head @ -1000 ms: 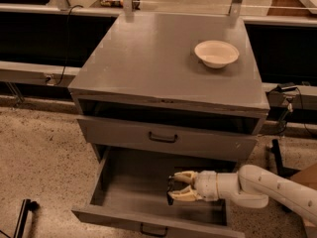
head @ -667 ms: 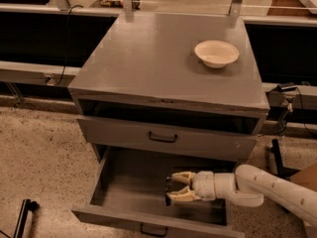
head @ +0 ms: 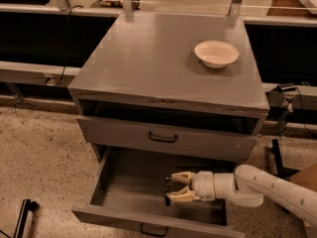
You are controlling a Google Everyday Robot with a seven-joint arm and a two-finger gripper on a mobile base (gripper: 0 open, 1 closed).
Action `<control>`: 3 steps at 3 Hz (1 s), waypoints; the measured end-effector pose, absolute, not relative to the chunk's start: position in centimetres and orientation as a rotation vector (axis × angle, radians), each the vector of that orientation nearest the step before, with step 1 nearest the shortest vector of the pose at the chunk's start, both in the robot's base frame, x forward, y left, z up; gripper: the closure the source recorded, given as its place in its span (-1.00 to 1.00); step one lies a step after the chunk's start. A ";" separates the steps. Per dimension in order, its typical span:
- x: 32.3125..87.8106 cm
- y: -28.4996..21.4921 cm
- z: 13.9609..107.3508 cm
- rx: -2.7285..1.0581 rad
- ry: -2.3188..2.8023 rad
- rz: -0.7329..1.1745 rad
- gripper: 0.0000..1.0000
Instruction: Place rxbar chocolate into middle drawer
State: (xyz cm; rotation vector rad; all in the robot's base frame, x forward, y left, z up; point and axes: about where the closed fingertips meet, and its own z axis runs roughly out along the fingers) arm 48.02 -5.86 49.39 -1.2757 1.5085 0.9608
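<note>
Left of the grey metal cabinet (head: 163, 58), a speckled stone floor (head: 39, 157) runs up to the cabinet's foot. A slim black upright piece (head: 22, 218) stands on it near the picture's lower left corner.

The cabinet has a flat top, and just under it is an open dark slot. Below the slot is a shut grey drawer with a small dark handle (head: 163, 138).

Under that is the middle drawer (head: 99, 182), the cabinet's lowest, a wide, deep grey tray. It is pulled well out towards the camera, and its own dark handle shows on the front edge.

The rxbar chocolate (head: 167, 187) shows as a small dark flat piece inside this open drawer, right of its middle. It is set on edge between the fingertips and appears just above the drawer floor. I cannot tell whether it touches the floor.

The gripper (head: 171, 188) is down inside the drawer and points left. Its two cream-coloured fingers (head: 184, 176) clasp the bar, one above and one below.

Further right, on the cabinet's top near its right back corner, a round white bowl (head: 216, 53) sits upright.

The white rounded arm (head: 267, 190) comes in from the cabinet's right side. It passes over the drawer's right wall to reach the gripper.
</note>
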 end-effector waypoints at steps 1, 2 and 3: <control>48.0 -5.7 49.4 -1.277 1.506 0.965 -0.75; 48.0 -5.5 49.4 -1.278 1.504 0.968 -1.00; 48.0 -5.5 49.4 -1.278 1.504 0.968 -1.00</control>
